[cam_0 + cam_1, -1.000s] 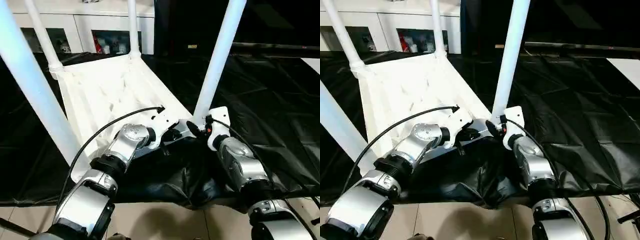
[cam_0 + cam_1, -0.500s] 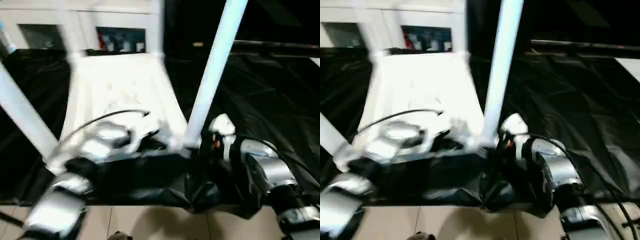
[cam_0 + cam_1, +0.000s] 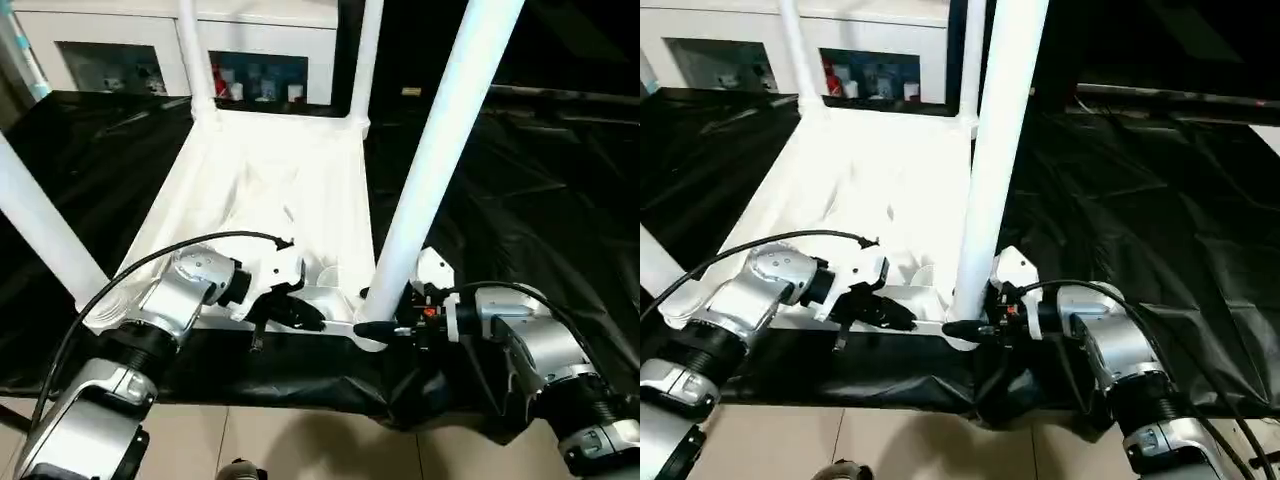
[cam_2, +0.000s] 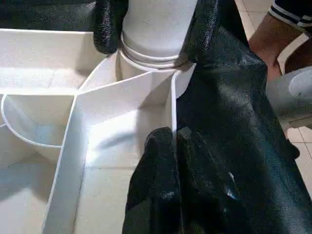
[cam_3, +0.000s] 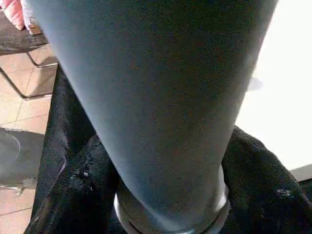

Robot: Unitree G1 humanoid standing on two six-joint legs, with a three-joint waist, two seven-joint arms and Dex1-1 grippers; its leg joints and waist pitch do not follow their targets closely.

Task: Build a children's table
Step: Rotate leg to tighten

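Observation:
The white tabletop (image 3: 270, 190) lies upside down on the black sheet, ribbed side up, with four white legs standing in its corner sockets. My right gripper (image 3: 378, 320) is shut on the base of the near right leg (image 3: 430, 170). The left wrist view has that gripper's black fingers (image 4: 109, 24) either side of the leg's collar. The leg (image 5: 161, 97) looms close in the right wrist view. My left gripper (image 3: 300, 312) is shut on the tabletop's near rim (image 4: 171, 112), just left of that socket. The near left leg (image 3: 40, 220) and both far legs (image 3: 197, 60) stand untouched.
The black sheet (image 3: 540, 180) covers the work surface and hangs over its near edge above the tiled floor (image 3: 300, 450). White cabinets with glass doors (image 3: 250, 75) stand behind. A person's arm (image 4: 273, 29) is close beyond the near right corner.
The tabletop has swung so its far end lies further right and squarer to me. Both grippers kept their holds, and my right forearm now reaches in from the right.

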